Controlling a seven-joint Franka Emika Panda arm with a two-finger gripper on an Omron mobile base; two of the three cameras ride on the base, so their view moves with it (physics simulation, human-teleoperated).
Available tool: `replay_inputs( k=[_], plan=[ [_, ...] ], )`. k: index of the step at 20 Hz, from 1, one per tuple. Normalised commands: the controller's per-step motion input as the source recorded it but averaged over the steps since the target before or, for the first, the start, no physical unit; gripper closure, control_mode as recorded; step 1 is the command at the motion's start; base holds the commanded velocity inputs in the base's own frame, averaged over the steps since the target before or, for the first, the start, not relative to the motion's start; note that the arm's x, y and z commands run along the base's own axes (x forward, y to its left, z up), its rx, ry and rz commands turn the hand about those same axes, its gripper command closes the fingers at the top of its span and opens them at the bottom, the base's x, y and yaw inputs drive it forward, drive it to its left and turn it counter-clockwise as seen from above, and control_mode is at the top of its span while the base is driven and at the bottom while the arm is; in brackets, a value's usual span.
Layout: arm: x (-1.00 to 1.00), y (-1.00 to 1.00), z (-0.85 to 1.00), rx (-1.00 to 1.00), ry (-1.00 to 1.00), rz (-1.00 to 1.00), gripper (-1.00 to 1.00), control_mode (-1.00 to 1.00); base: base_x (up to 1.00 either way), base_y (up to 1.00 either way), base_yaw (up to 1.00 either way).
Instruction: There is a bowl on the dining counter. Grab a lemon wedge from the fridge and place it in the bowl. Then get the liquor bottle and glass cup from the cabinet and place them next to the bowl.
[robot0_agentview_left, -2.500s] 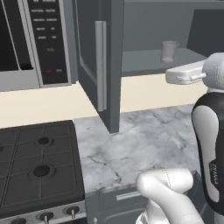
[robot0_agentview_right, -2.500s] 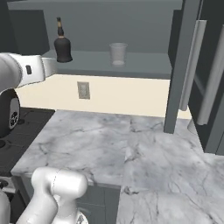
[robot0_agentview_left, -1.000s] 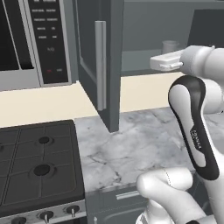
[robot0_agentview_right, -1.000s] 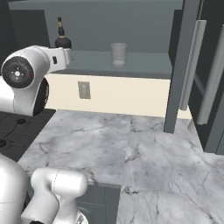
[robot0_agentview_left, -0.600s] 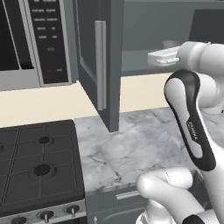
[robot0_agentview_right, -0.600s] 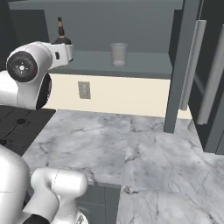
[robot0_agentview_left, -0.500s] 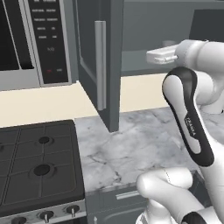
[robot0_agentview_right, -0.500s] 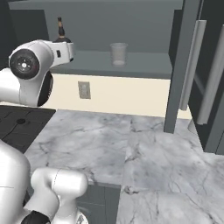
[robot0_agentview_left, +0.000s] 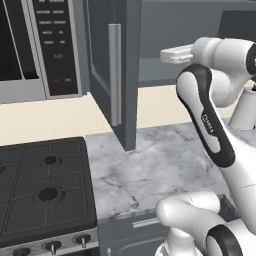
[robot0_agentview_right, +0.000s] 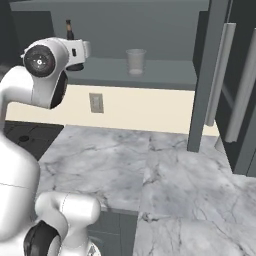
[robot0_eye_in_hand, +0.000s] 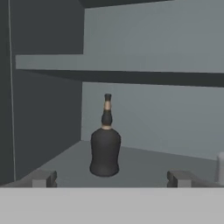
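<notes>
Bottle (robot0_eye_in_hand: 105, 144) stands upright on the low shelf (robot0_eye_in_hand: 144, 164) inside the open cabinet (robot0_agentview_right: 165, 75), near its left wall. It is dark, with a thin neck and a dark cap on top. Nothing touches it yet.

The hand (robot0_eye_in_hand: 111, 178) is up at shelf height and points right at the bottle. Its two fingers (robot0_eye_in_hand: 43, 178) are spread wide apart, one on each side, with the bottle in the middle of the gap but farther back. I think they are held wide like that so the fat part of the bottle can fit between them when the hand goes in.

From the right side you can see the cup (robot0_agentview_right: 135, 61) on the same shelf. It is upright too, and stands well apart from the bottle, to its right. That leaves room, so the hand should not bump it.

The cabinet door (robot0_agentview_left: 112, 75) is swung open toward the room, so the way in is free. Under the cabinet is the marble surface (robot0_agentview_right: 150, 170), with a black stove (robot0_agentview_left: 42, 185) beside it.

I think the job now is getting the bottle. The hand has to go forward, then shut on the wide body, not the thin neck, so it will not tip
</notes>
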Motion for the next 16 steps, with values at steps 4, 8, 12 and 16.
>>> replay_inputs(
  k=[4,8,12,16],
  plan=[
    [0.48,0.18,0.1,0.0,0.0,0.0,-1.0,-1.0,0.0,0.0,0.0],
    [0.25,0.08,0.01,0.0,-0.04,0.0,-1.0,-1.0,0.0,0.0,0.0],
    [0.03,-0.01,0.0,0.0,-0.03,0.0,-1.0,-1.0,0.0,0.0,0.0],
    [0.14,-0.03,0.0,0.03,0.0,0.0,-1.0,-1.0,0.0,0.0,0.0]
  ],
)
